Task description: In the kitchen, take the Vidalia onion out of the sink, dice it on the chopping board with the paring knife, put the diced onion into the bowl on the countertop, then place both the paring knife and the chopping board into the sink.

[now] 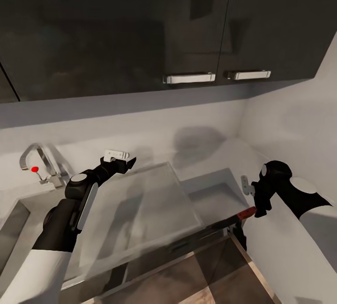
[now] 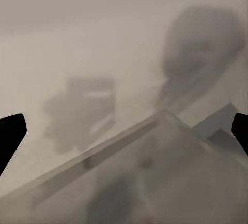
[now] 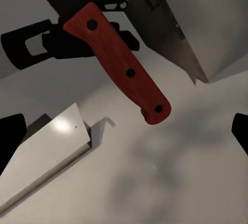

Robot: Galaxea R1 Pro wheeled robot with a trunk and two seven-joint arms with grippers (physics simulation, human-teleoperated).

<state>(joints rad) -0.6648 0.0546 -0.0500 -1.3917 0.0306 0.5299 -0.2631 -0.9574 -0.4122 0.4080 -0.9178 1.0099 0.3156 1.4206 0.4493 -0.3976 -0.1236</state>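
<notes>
The paring knife [image 1: 243, 213] lies at the countertop's [image 1: 213, 201] front right corner, red handle toward the right wall, dark blade pointing left. In the right wrist view its riveted red handle [image 3: 124, 69] sits ahead of the fingers, untouched. My right gripper [image 1: 257, 206] hangs open just above and right of the handle's end. My left gripper [image 1: 122, 163] is open and empty over the far edge of the translucent panel [image 1: 140, 206], near the back wall. The basin [image 1: 14, 229] shows at the far left. Onion and bowl are out of view. I cannot make out the chopping board.
The chrome faucet [image 1: 35, 159] with a red dot stands at the back left. Dark upper cabinets [image 1: 140, 28] with two bar handles hang overhead. The right wall [image 1: 299, 126] closes the corner. A brown grained surface [image 1: 206, 276] lies below the counter's front edge.
</notes>
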